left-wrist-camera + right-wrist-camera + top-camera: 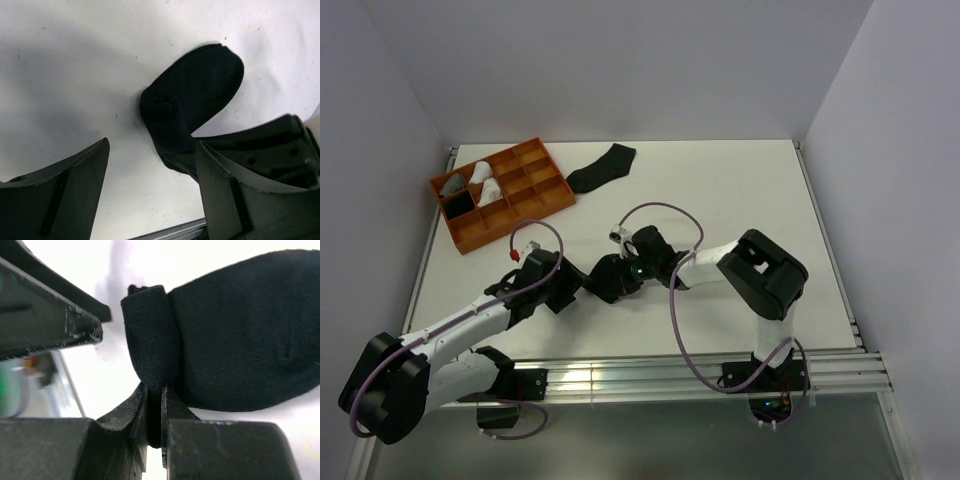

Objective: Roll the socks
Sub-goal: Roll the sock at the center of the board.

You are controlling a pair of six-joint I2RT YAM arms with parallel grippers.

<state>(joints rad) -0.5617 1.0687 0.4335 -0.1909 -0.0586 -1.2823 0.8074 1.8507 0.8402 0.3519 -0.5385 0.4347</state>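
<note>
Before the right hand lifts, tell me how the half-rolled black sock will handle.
The black sock is soft knit cloth, so it will probably sag limply from the right hand pinching its rolled end. Only a short part is rolled, so it may unwind if released. The fabric looks matte, likely not slippery.

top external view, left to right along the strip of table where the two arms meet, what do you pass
left arm's open black fingers → partly rolled black fabric sock → right arm's black fingers, shut on the sock's rolled end → right arm's white forearm link
</note>
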